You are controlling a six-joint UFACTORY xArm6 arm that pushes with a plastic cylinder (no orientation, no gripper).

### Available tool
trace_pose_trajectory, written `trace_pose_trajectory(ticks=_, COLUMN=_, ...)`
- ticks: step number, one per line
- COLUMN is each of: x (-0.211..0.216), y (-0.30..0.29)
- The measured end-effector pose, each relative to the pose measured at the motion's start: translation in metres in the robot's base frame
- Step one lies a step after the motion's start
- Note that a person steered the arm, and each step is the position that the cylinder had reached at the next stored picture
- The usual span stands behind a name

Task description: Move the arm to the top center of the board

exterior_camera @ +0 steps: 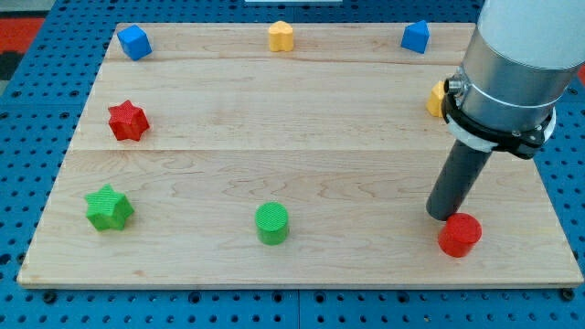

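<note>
My tip (441, 216) rests on the wooden board (302, 128) at the lower right, just up and left of a red cylinder (459, 235), close to touching it. A yellow block (281, 36) sits at the top centre of the board, far up and left of the tip. A blue cube (133, 42) is at the top left and a blue block (415, 37) at the top right. A second yellow block (436, 99) at the right is partly hidden behind the arm (512, 64).
A red star (127, 120) lies at the left. A green star (109, 207) lies at the lower left. A green cylinder (271, 223) stands at the bottom centre. The board lies on a blue perforated table (18, 137).
</note>
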State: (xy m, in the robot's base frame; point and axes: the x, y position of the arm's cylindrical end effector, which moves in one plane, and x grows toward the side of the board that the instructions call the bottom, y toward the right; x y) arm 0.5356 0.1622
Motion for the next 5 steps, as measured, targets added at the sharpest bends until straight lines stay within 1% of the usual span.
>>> trace_pose_trajectory(ticks=2, x=-0.066, y=-0.006)
trace_pose_trajectory(ticks=5, x=-0.212, y=-0.069)
